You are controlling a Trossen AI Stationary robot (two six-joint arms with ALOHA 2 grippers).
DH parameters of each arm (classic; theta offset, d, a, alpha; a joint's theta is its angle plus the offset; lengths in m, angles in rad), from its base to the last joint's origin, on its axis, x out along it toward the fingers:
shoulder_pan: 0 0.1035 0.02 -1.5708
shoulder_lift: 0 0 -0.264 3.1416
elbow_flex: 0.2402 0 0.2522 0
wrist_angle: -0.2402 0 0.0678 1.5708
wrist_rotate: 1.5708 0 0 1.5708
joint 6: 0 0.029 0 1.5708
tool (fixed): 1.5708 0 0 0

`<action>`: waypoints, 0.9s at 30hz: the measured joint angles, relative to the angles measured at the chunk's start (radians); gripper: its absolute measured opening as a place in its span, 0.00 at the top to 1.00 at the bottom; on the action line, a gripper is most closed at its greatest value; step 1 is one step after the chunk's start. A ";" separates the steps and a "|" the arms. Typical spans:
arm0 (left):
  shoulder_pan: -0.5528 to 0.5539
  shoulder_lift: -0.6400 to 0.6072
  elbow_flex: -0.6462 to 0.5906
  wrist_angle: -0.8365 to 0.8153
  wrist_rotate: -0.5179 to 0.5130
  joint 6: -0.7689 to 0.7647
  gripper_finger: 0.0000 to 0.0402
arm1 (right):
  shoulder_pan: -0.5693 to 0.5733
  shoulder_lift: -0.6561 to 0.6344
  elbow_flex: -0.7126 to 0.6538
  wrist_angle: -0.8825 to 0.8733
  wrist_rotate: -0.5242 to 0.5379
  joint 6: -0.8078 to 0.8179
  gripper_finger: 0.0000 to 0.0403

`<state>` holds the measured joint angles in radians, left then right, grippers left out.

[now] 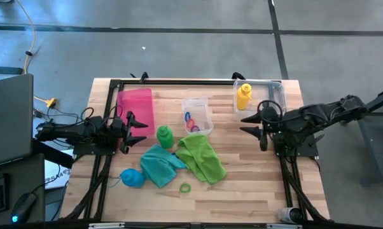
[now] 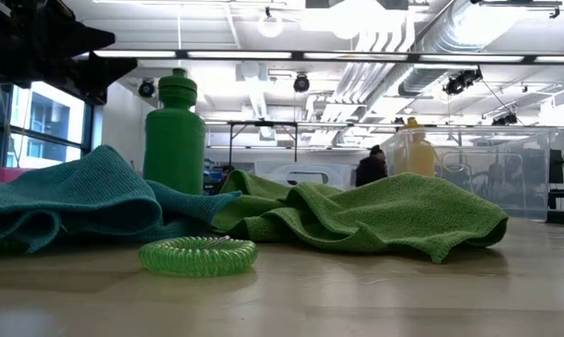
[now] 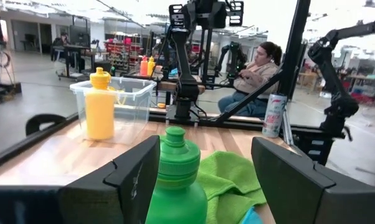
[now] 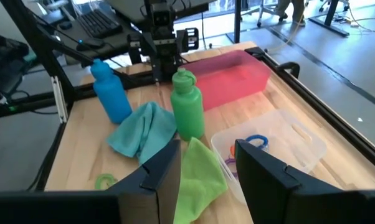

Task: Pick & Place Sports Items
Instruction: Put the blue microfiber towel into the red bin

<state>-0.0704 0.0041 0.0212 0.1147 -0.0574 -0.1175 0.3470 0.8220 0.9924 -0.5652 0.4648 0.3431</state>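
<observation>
A green bottle (image 1: 164,135) stands upright on the table left of centre. Just left of it, my left gripper (image 1: 142,132) is open and level, clear of the bottle (image 3: 175,180). A teal towel (image 1: 158,165) and a lime green towel (image 1: 202,159) lie crumpled side by side on the table. At the teal towel's left stands a blue bottle (image 1: 132,178), upright. A green elastic ring (image 1: 185,187) lies flat near the front. A yellow bottle (image 1: 243,95) stands inside a clear box. My right gripper (image 1: 250,124) hangs open above the table's right half, holding nothing.
A small clear box (image 1: 204,105) with several coloured rings sits at the far centre, and a larger clear box (image 1: 274,89) at the far right. A pink tray (image 1: 136,109) lies at the far left. People are in the room beyond the table.
</observation>
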 joint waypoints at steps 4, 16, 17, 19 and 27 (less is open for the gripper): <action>0.000 0.000 0.000 0.010 0.000 -0.129 0.38 | 0.000 0.033 0.001 0.001 0.003 -0.008 0.65; 0.000 0.000 0.000 0.057 0.001 -0.521 0.38 | -0.002 0.205 0.002 0.023 0.000 -0.166 0.65; 0.000 0.000 0.000 0.060 0.001 -0.538 0.38 | -0.002 0.224 0.002 0.031 0.000 -0.149 0.65; 0.000 0.000 0.000 0.059 0.001 -0.562 0.38 | -0.002 0.268 0.002 0.067 0.011 -0.070 0.65; 0.000 0.000 0.012 0.059 0.000 -0.644 0.38 | -0.031 0.403 -0.003 0.167 0.096 -0.052 0.65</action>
<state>-0.0705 0.0040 0.0331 0.1738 -0.0575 -0.7620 0.3158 1.2248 0.9890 -0.3978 0.5607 0.2913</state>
